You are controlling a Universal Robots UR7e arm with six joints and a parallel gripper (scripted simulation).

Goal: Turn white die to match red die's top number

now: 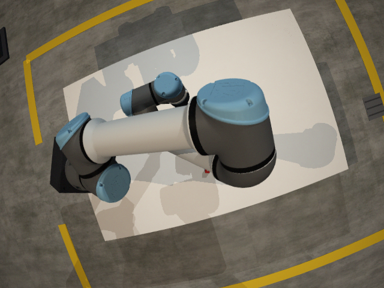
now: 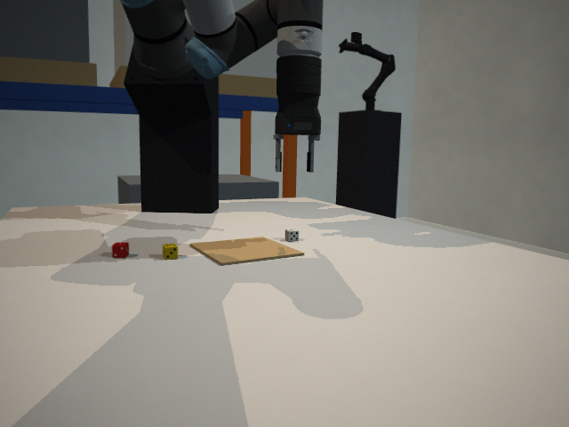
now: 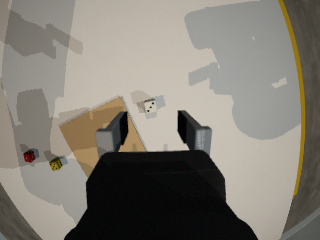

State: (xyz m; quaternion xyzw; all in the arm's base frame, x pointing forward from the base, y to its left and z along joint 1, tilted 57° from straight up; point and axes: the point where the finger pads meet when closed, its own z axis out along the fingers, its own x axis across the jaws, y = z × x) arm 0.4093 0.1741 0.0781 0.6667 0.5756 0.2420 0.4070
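Note:
The white die [image 2: 292, 235] [image 3: 150, 105] lies flat on the table just off the mat [image 2: 229, 253] [image 3: 89, 135]. Its top seems to show three pips in a diagonal in the wrist view. The red die [image 1: 206, 171] [image 2: 120, 250] [image 3: 29, 156] and the yellow die [image 2: 170, 251] [image 3: 55, 164] lie beside each other, off the opposite side of the mat. The red die's top number is too small to read surely. My gripper [image 2: 294, 170] [image 3: 152, 121] is open and empty, high above the table. The arm hides the mat, white die and yellow die in the top view.
The mat lies flat between the white die and the yellow die. The arm's upper link [image 1: 139, 133] and elbow [image 1: 235, 133] reach over the table [image 1: 263, 46]. Arm shadows fall across the table and part of the mat.

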